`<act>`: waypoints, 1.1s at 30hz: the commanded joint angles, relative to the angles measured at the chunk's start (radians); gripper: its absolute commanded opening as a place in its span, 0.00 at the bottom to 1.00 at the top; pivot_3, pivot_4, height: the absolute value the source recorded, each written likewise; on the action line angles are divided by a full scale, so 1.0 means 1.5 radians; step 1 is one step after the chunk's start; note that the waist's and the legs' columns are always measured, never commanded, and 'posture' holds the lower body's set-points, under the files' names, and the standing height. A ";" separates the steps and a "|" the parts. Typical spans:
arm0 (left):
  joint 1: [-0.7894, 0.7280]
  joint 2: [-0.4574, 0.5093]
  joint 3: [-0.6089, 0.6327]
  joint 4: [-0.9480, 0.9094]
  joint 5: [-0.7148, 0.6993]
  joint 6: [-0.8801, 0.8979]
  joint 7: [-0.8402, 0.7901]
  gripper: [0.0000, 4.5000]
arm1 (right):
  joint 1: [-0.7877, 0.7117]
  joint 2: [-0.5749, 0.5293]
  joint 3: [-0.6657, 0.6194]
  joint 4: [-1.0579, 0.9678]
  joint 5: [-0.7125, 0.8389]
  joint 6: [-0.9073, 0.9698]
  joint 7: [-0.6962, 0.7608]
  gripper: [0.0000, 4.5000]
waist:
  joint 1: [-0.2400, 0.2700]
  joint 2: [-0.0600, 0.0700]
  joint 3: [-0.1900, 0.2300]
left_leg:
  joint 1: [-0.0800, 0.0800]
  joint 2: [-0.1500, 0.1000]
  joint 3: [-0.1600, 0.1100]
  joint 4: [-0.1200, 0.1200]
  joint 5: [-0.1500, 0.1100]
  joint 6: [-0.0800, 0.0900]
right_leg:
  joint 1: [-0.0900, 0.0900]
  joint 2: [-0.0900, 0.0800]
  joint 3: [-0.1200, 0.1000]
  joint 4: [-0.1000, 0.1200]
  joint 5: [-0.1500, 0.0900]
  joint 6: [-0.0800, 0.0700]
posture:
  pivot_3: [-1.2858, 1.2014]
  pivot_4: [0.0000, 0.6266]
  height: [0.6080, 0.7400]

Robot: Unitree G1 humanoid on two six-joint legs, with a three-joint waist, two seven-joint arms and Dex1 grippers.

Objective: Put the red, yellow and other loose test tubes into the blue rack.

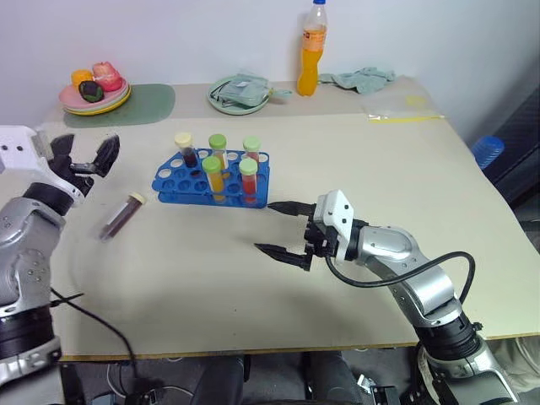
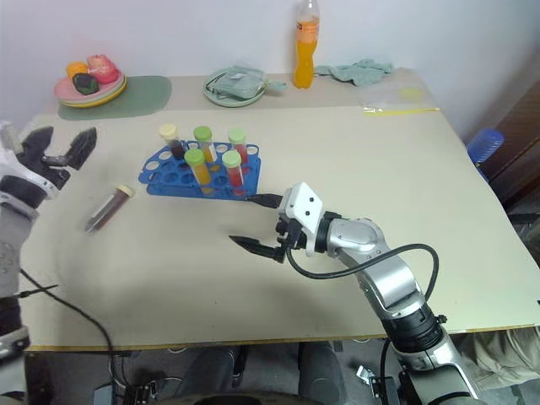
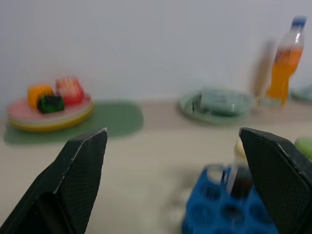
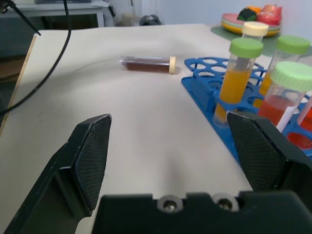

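One loose test tube is lying flat on the tabletop, cream cap pointing toward the blue rack, dark reddish-brown liquid inside. It sits between the rack and the left hand, closer to the rack, below that hand and apart from it. The left hand is up off the surface, fingers spread wide, nothing in them. The right hand hovers just off the rack's near right corner, also gaping and empty, well apart from the loose tube.

The tube looks light, rigid and smooth (a round body, so I'd expect it to roll or slip under a sloppy pinch), and possibly breakable. Mid-barrel, across its width, seems the safest grip, leaving the capped end free. Five capped tubes already stand in the rack.
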 commanded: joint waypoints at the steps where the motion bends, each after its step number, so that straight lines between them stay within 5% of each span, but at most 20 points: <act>1: -0.040 0.099 -0.102 0.060 0.070 0.136 -0.028 0.99 | -0.013 0.010 0.000 -0.004 0.002 -0.016 0.003 0.93 | -0.001 0.000 0.000 | 0.000 0.000 0.000 0.000 0.000 0.000 | 0.000 0.000 0.000 0.000 0.000 0.000 | 0.52 0.24 1.00; 6: -0.212 0.203 -0.329 0.183 0.158 0.406 -0.085 0.99 | -0.012 0.015 -0.001 -0.002 -0.004 -0.017 -0.003 0.93 | -0.002 0.000 0.000 | 0.000 0.000 0.001 0.000 0.000 0.000 | -0.001 0.000 0.000 0.001 0.000 0.000 | 0.52 0.24 1.00; 12: -0.357 0.213 -0.516 0.313 0.226 0.415 -0.273 0.99 | -0.009 0.022 0.002 -0.007 -0.007 -0.015 -0.014 0.93 | -0.003 0.000 0.000 | 0.000 0.000 0.002 0.000 0.000 0.000 | -0.001 0.001 0.000 0.001 0.000 0.000 | 0.52 0.24 1.00; 16: -0.396 0.207 -0.589 0.399 0.296 0.349 -0.352 0.71 | -0.005 0.025 0.004 -0.013 -0.006 -0.012 -0.021 0.93 | -0.013 0.000 0.000 | 0.000 0.000 0.002 -0.001 0.000 0.000 | -0.001 0.001 0.000 0.002 0.000 0.000 | 0.52 0.24 1.00; 20: -0.412 0.190 -0.607 0.482 0.342 0.304 -0.398 0.22 | 0.000 0.027 0.003 -0.018 -0.004 -0.007 -0.031 0.93 | -0.017 0.000 0.001 | 0.000 0.000 0.002 -0.001 0.000 0.000 | -0.002 0.001 0.000 0.002 0.000 0.000 | 0.52 0.24 1.00; 24: -0.420 0.187 -0.552 0.547 0.371 0.270 -0.348 0.15 | 0.004 0.025 0.002 -0.024 -0.002 -0.004 -0.037 0.93 | -0.018 0.000 0.000 | 0.000 0.000 0.002 -0.001 0.000 0.000 | -0.002 0.001 0.000 0.002 0.000 0.000 | 0.52 0.24 1.00; 27: -0.410 0.174 -0.382 0.591 0.333 0.136 -0.164 0.15 | 0.008 0.022 0.000 -0.027 0.001 -0.001 -0.036 0.93 | -0.018 -0.001 0.001 | 0.000 0.001 0.000 -0.001 0.000 0.000 | -0.003 0.001 0.000 0.003 0.000 0.000 | 0.52 0.24 1.00; 30: -0.309 0.128 -0.230 0.458 0.334 -0.126 0.037 0.15 | 0.010 0.022 -0.001 -0.028 0.006 0.002 -0.034 0.93 | -0.016 -0.001 0.001 | -0.002 0.001 -0.001 0.000 0.000 0.000 | -0.004 0.000 0.000 0.003 0.000 0.000 | 0.52 0.24 1.00; 33: -0.210 0.009 -0.076 0.266 0.228 -0.173 0.081 0.15 | 0.010 0.021 -0.003 -0.027 0.008 0.003 -0.032 0.93 | 0.001 -0.002 0.000 | -0.003 0.001 -0.001 0.000 0.002 -0.003 | -0.004 -0.002 0.001 0.002 0.000 0.000 | 0.52 0.24 1.00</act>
